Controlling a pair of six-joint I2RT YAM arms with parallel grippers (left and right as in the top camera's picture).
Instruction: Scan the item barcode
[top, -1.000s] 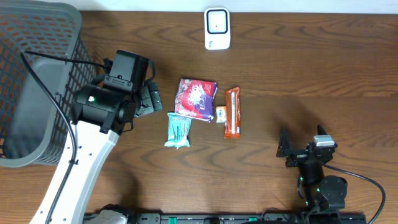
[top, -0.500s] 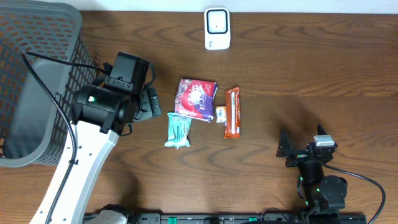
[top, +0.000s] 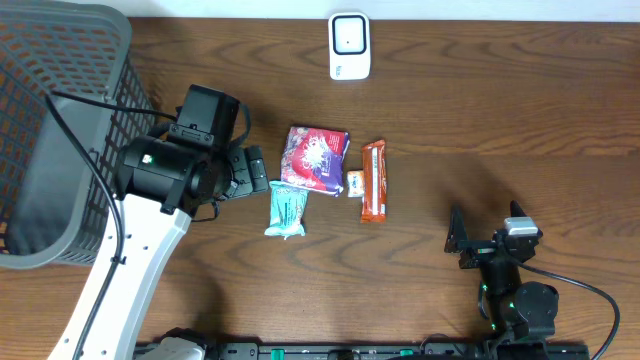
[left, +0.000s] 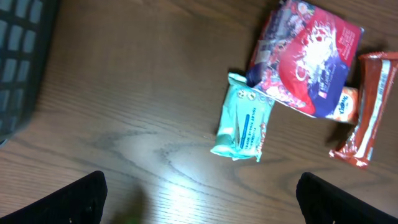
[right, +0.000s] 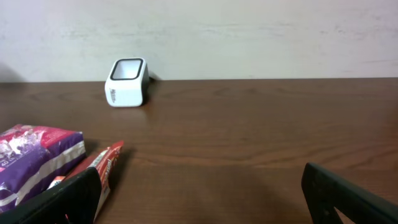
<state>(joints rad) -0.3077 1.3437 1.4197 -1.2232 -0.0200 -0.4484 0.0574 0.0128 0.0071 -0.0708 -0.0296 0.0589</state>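
Four packets flat on the bench (top: 520, 120), none lifted.

Likeliest item for scanning, judged by nearness: teal packet (top: 286, 209).
- Lies at the near-left corner of the cluster, far end against the purple snack bag (top: 315, 158).
- Runs lengthwise away from the robot, slightly tilted.
- Sits just beside the left claw (top: 258, 172), to its right and a little nearer the robot, not touching.

Left claw: spread wide, holding nothing; plainly the nearer of the two.
Right claw (right: 202, 190): likewise wide apart and empty; rests well apart to the right, near the front edge.

Outward from the bag:
- red-orange bar (top: 373, 180), also lengthwise fore-and-aft
- small orange sachet (top: 354, 182), wedged between bar and bag
- scanner (top: 349, 45), at the far edge, well apart from the cluster
- mesh basket (top: 60, 130), far left

By view:
- Left wrist: places the packet ahead of the claw and between the two finger lines, so closing would probably take the narrow width. Shows a blue printed band and crimped ends; no barcode made out on the upper face.
- Overhead: alone shows both arms, cluster and scanner together.
- Right wrist: shows the scanner side-on with its window on top. Catches bag and bar at the left edge; misses the teal packet.
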